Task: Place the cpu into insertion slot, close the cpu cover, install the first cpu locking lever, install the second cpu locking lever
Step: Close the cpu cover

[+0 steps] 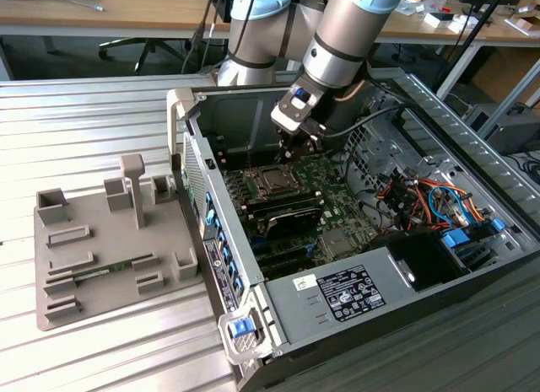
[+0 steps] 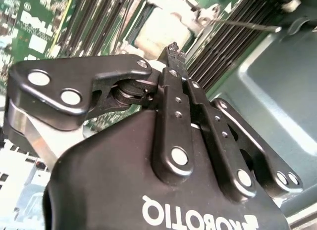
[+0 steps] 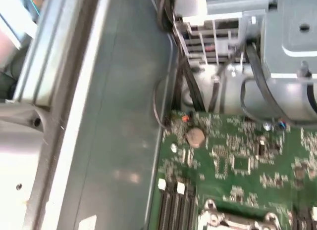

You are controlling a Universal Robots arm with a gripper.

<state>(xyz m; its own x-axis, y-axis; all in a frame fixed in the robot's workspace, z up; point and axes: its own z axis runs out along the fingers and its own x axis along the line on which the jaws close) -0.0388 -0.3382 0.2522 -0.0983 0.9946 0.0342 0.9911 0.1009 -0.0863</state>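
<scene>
cpu [image 1: 275,181] flat in insertion slot [image 1: 261,178], top up; tool [image 2: 173,51] pinched above

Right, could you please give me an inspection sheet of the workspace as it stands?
Surface: ribbed metal table carrying an open PC case.
Job's things: slot on the green board; the pale square in it is probably the cpu; cover state unclear.
Clutter: grey tray at the exterior view's left.
Grippers: pincer shut, nothing seen between its tips, close to the slot.
Cables: orange and blue bundle inside the case.
Surroundings: desk, chair.
</scene>
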